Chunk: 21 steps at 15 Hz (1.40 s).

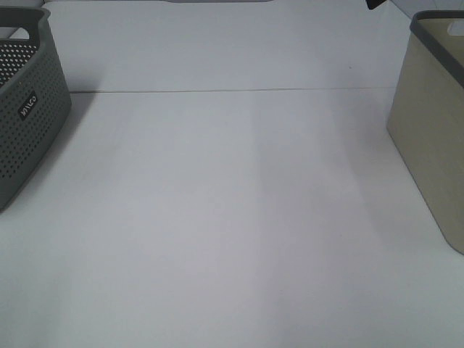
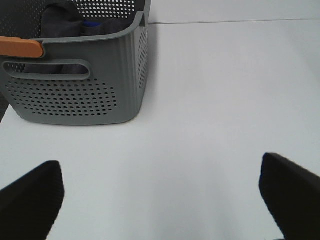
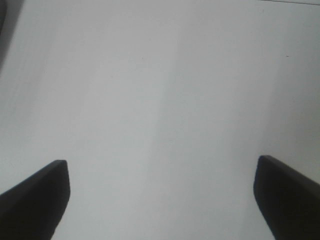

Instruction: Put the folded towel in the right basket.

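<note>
Only left wrist cam shows dark cloth point(image 2: 62, 20) inside grey basket point(image 2: 100, 95).

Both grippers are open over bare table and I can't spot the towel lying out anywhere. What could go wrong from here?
1. The only fabric in view is the dark cloth inside the grey perforated basket; whether it is the folded towel can't be told, so a grab might take the wrong item.
2. Lifting it could snag on that basket's rim or the orange handle.
3. The beige basket sits at the frame's edge, so the drop would be poorly seen.
</note>
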Motion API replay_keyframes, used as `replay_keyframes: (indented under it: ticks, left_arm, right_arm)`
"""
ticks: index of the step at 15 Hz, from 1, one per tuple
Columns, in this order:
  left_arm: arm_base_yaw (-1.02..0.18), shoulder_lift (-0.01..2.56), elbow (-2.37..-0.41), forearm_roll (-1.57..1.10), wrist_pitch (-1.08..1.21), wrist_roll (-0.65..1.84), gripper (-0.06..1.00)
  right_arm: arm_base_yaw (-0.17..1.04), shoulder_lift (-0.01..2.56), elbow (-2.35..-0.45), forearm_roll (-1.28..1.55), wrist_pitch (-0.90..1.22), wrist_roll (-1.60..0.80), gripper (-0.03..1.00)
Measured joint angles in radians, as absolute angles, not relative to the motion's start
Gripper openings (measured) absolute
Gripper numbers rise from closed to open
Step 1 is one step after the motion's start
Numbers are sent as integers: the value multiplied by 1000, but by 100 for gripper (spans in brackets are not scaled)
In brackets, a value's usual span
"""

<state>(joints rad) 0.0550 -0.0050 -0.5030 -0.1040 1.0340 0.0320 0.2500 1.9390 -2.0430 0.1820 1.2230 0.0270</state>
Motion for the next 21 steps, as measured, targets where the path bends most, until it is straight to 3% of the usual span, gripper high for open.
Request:
replay_keyframes:
  ticks: [3,6,7,8,10,16,21]
  left_arm:
    - [55,-5,-503,-104,1034,32,99]
    - [55,-5,-503,-104,1034,32,99]
    - [55,-5,-503,-104,1034,32,99]
    - [55,-5,-503,-104,1034,32,99]
    - [55,-5,-503,-104,1034,32,99]
    - [55,-5,-503,-104,1034,32,99]
    - [55,-5,-503,-104,1034,32,99]
  right_arm:
    - [250,1857,-1983,179,1223,43,96]
    - [250,1652,-1792,126,1217,77,96]
    - [250,1554,-1673,104,1216,92,96]
    - [250,1336,-1415,91,1144,107,96]
    - [250,1113,-1161,75,1043,113,96]
    - [250,477,-635,-40,986,86,96]
    - [250,22,-476,-64,969,77,96]
